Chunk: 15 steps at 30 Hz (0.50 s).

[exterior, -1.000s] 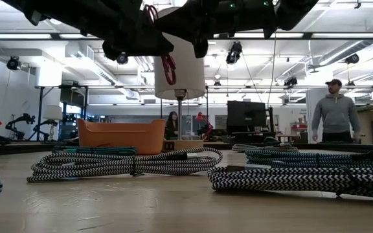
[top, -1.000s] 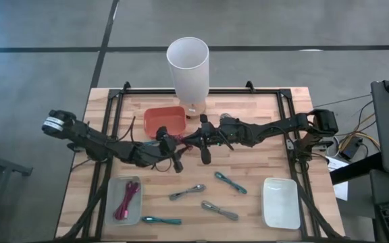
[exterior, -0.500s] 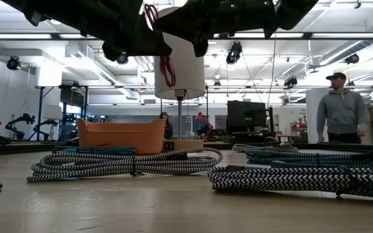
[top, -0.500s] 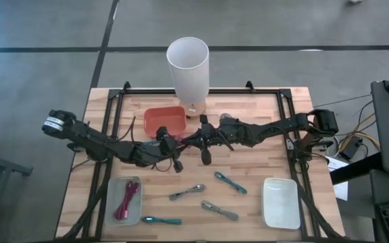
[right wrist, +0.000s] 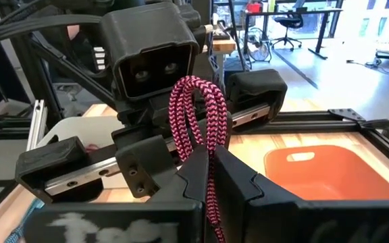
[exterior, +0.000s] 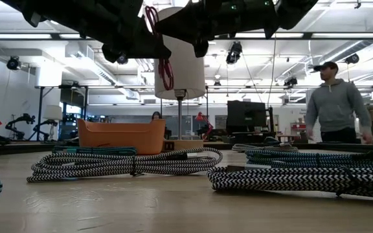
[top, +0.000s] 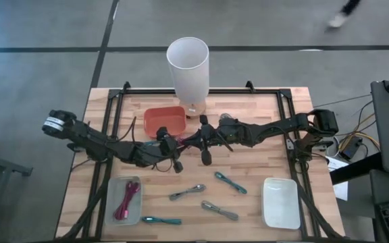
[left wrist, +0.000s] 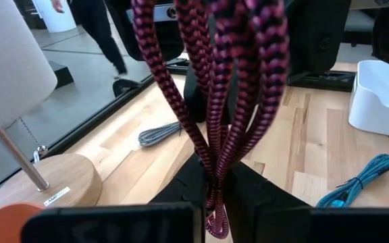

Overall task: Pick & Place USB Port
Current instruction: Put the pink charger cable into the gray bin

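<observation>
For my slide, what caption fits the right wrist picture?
Both grippers, right gripper and left gripper, pinch one pink braided cable near the orange bin.

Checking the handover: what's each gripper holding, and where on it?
Both hold the pink braided cable: right gripper and left gripper each pinch its bunched strands, loops sticking out.

— What hung under my arms [exterior: 109,22]?
— A loop of red cable [exterior: 164,58], dangling before the white lamp [exterior: 180,61].
— And on the table [exterior: 173,207]?
— Black-and-white braided cables [exterior: 125,163] lay coiled in front, more at the right [exterior: 303,178]. An orange bin [exterior: 122,136] sat behind them. A person [exterior: 337,103] in grey stood far off.
</observation>
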Tool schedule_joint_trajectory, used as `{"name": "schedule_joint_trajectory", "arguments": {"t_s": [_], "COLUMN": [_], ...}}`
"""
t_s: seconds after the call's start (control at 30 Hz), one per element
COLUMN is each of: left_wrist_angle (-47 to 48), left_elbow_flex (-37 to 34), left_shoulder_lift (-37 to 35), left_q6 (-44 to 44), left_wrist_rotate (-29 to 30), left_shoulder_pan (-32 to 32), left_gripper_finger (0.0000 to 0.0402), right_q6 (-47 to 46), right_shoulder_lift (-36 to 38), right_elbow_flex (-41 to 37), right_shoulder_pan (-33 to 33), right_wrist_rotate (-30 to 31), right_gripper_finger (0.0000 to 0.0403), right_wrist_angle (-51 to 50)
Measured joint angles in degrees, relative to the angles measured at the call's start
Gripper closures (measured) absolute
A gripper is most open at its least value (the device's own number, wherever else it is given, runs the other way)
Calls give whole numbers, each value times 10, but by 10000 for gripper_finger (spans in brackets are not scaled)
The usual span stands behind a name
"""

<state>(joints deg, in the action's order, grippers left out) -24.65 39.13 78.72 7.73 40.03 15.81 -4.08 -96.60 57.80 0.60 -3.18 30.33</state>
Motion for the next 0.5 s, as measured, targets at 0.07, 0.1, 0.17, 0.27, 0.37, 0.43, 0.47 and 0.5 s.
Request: {"name": "schedule_joint_trajectory", "arguments": {"t_s": [0.07, 0.1, 0.17, 0.27, 0.37, 0.43, 0.47, 0.5], "left_wrist_angle": [0, 0, 0, -1, -4, -4, -4, -4], "left_elbow_flex": [0, 0, 0, 0, 1, 1, 1, 1], "left_shoulder_lift": [0, 0, 0, 0, 0, 0, 0, 0], "left_q6": [0, 0, 0, 0, 0, 0, 0, 0], "left_wrist_rotate": [0, 0, 0, 2, 4, 2, 1, 1], "left_shoulder_pan": [0, 0, 0, 0, 0, 0, 0, 0], "left_gripper_finger": [370, 370, 370, 370, 370, 370, 370, 370], "right_q6": [0, 0, 3, 40, 87, 100, 101, 101], "right_shoulder_lift": [0, 0, 0, 0, 0, 0, 0, 1], "right_elbow_flex": [0, 0, 1, 5, 9, 9, 9, 9], "right_shoulder_pan": [0, 0, 0, 0, 0, 0, 0, 0], "right_wrist_rotate": [0, 0, 0, 0, -13, -28, -30, -30], "right_gripper_finger": [390, 390, 390, 390, 390, 390, 390, 390], "right_wrist_angle": [0, 0, -1, -2, -3, -3, -3, -3]}}
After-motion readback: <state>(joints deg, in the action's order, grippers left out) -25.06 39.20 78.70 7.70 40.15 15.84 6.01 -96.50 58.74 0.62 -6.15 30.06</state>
